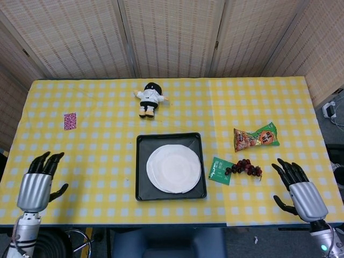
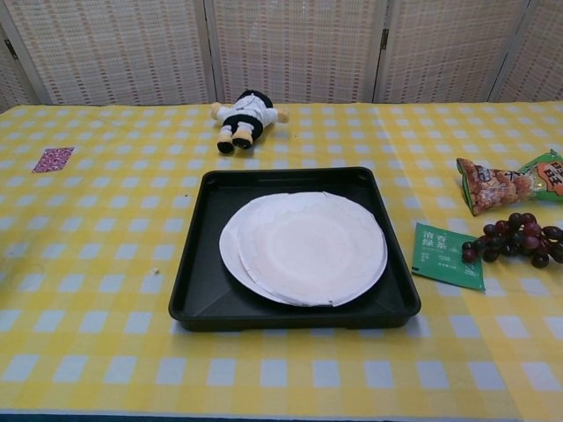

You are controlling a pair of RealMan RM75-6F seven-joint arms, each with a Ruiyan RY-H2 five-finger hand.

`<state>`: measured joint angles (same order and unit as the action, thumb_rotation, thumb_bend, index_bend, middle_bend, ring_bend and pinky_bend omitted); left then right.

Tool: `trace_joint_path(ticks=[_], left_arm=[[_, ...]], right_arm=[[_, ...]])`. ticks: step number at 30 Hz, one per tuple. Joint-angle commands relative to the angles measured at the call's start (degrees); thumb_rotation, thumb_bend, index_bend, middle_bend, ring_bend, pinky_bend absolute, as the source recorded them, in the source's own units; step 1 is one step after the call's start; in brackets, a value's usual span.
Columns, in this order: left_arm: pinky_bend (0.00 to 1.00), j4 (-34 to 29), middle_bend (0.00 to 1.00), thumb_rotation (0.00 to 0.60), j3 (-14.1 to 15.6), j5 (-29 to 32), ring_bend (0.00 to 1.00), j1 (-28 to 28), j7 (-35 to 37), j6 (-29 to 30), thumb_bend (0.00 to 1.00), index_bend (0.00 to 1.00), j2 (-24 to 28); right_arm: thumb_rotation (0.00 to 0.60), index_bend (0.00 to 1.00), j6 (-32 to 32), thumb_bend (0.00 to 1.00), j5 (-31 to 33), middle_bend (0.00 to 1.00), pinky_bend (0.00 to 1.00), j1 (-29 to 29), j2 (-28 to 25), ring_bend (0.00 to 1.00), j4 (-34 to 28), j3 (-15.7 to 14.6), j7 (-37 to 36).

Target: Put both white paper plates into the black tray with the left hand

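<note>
Two white paper plates (image 1: 173, 168) (image 2: 304, 248) lie stacked, slightly offset, inside the black tray (image 1: 142, 189) (image 2: 191, 308) at the table's front middle. My left hand (image 1: 36, 183) hovers far to the left of the tray at the table's front left corner, fingers spread and holding nothing. My right hand (image 1: 299, 188) is at the front right corner, also spread and empty. Neither hand shows in the chest view.
A small doll (image 1: 150, 98) (image 2: 244, 119) lies behind the tray. A green packet (image 1: 221, 170) (image 2: 448, 256), dark grapes (image 1: 244, 167) (image 2: 512, 240) and a snack bag (image 1: 256, 137) (image 2: 508, 184) sit right of the tray. A pink card (image 1: 70, 121) (image 2: 54, 159) lies at the far left.
</note>
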<state>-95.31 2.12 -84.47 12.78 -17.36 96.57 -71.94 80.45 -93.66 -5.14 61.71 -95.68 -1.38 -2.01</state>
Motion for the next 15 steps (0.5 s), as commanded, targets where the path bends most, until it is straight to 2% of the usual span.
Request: trace_joint_path(ticks=[1, 5, 7, 15], left_arm=[[0.00, -2.37, 0.13, 0.600, 1.70, 4.84, 0.01, -8.26, 6.95, 5.54, 0.20, 0.12, 5.75], [0.00, -1.91, 0.09, 0.600, 2.45, 6.83, 0.00, -11.05, 10.32, 4.21, 0.19, 0.08, 6.54], [0.00, -3.40, 0.06, 0.600, 3.22, 6.52, 0.00, -10.88, 9.61, 1.81, 0.19, 0.05, 8.19], [0.00, -3.24, 0.04, 0.600, 1.82, 5.21, 0.00, -11.10, 8.42, -0.23, 0.19, 0.02, 7.71]], right_arm=[[0.600, 0.00, -0.90, 0.36, 1.42, 0.00, 0.00, -0.61, 1.23, 0.00, 0.26, 0.71, 2.02], [0.600, 0.00, -1.45, 0.36, 3.28, 0.00, 0.00, -0.60, 1.16, 0.00, -0.28, 1.07, 3.21], [0.600, 0.00, -1.24, 0.36, 3.52, 0.00, 0.00, -0.55, 1.04, 0.00, -0.40, 1.18, 3.74], [0.600, 0.00, 0.10, 0.36, 2.33, 0.00, 0.00, -0.09, 0.30, 0.00, -0.73, 0.61, 3.48]])
